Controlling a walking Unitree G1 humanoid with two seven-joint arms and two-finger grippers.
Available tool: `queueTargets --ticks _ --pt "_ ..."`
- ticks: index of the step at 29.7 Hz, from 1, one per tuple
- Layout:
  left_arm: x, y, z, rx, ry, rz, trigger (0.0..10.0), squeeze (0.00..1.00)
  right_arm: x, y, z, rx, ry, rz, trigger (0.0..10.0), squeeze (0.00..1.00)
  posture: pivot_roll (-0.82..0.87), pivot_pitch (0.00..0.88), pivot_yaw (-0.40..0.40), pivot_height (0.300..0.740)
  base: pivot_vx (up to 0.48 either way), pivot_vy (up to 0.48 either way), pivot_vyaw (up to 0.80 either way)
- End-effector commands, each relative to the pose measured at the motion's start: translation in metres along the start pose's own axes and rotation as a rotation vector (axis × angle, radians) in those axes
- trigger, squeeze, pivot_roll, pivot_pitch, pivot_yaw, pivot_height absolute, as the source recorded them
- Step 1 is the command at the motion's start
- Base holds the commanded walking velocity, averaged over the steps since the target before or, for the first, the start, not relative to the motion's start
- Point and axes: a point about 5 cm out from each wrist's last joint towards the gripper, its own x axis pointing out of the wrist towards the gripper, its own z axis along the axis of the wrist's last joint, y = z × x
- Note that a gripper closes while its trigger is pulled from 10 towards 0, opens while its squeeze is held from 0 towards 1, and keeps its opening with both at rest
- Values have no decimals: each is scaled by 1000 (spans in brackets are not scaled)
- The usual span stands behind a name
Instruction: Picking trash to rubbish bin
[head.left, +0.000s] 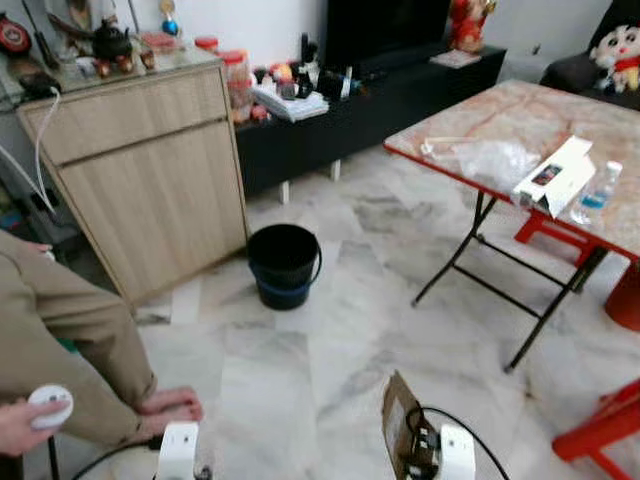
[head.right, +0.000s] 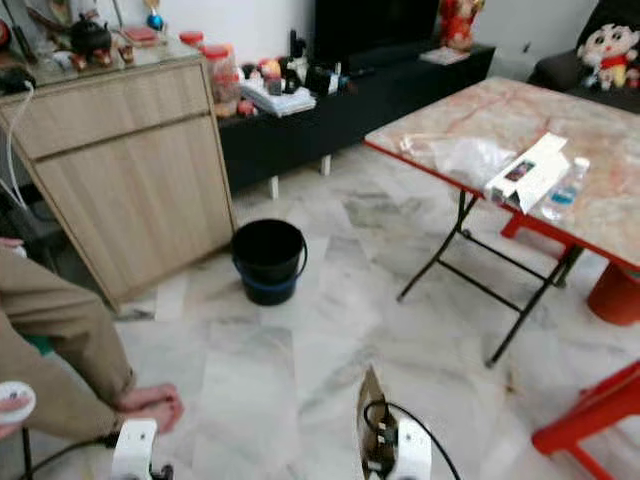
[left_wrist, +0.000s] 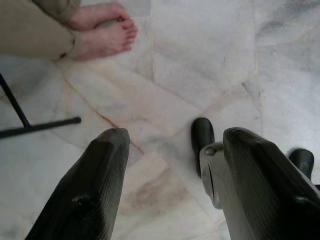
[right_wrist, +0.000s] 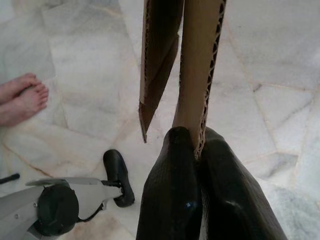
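Brown corrugated cardboard, flat, flutes showing along its edge, folded flap beside it, clamped upright in the right gripper with jaws squeezed on its lower end, low over glossy veined marble floor. Ahead, round black bin with blue base beside a pale wood-grain cabinet; left gripper jaws spread wide, holding nothing, above the floor near a person's bare feet. On the red-edged marbled table: crumpled clear plastic, white box with unreadable print, bottle with blurred label.
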Motion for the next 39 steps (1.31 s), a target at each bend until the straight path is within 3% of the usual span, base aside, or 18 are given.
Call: queueTargets --ticks 1,22,32,39 --pt "0 0 3 -4 -6 5 10000 0 0 -2 5 1 -24 -7 10000 0 -31 1 -15 740 398 0 0" --pt "0 2 2 -9 -4 12 10000 0 1 2 9 -13 -35 11 10000 0 -22 15 -14 740 403 0 0" --pt "0 2 2 -12 -2 12 10000 0 1 4 8 -30 -34 16 10000 0 -14 19 -21 740 405 0 734" --pt "0 2 0 -13 2 12 10000 0 1 4 8 -27 -29 21 10000 0 -14 18 -20 740 405 0 0"
